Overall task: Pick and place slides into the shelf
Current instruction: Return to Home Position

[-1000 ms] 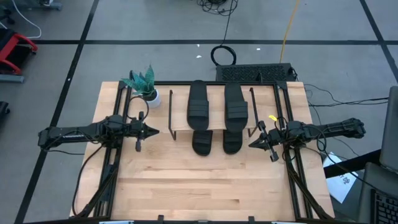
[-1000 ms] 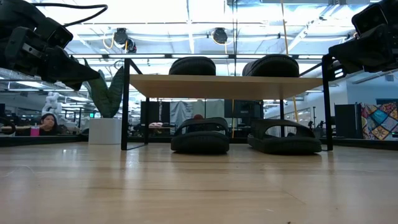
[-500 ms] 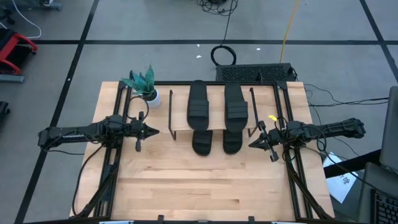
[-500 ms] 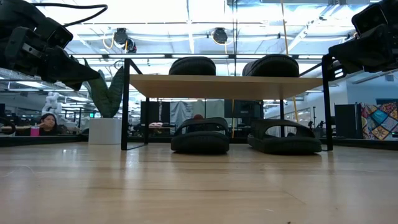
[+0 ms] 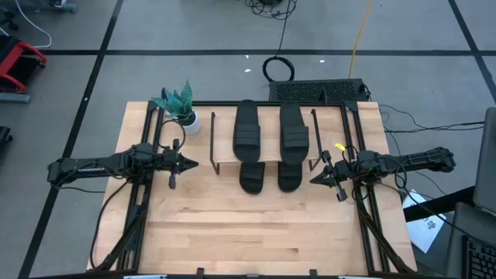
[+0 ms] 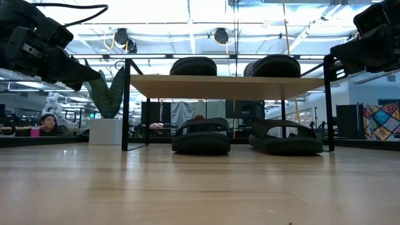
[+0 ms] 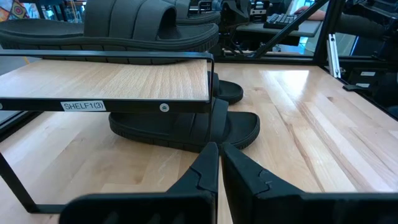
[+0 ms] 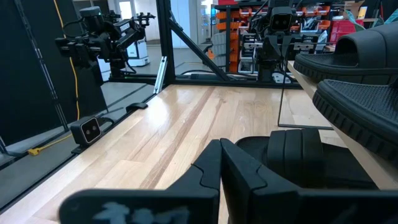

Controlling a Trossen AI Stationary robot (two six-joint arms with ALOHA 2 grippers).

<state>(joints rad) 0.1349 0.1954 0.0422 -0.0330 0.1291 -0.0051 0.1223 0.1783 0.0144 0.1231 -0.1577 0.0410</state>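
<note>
Two black slides (image 5: 247, 129) (image 5: 294, 128) lie side by side on the shelf's light-wood board (image 5: 267, 160). Two more (image 5: 252, 178) (image 5: 289, 176) rest with their soles on the table under the board, their near ends sticking out. In the low view the upper pair (image 6: 194, 65) (image 6: 272, 65) sits over the lower pair (image 6: 201, 136) (image 6: 286, 137). My left gripper (image 5: 194, 163) hovers left of the shelf, shut and empty, its shut fingertips (image 7: 219, 149) pointing at the slides. My right gripper (image 5: 313, 179) hovers right of the shelf, shut and empty.
A small potted plant (image 5: 178, 105) stands at the table's far left, beside the shelf's wire leg (image 5: 212, 143). Bare wooden tabletop (image 5: 263, 232) spreads across the near half. Black frame rails (image 5: 364, 209) run along both table sides. A person sits far behind the table (image 6: 47, 123).
</note>
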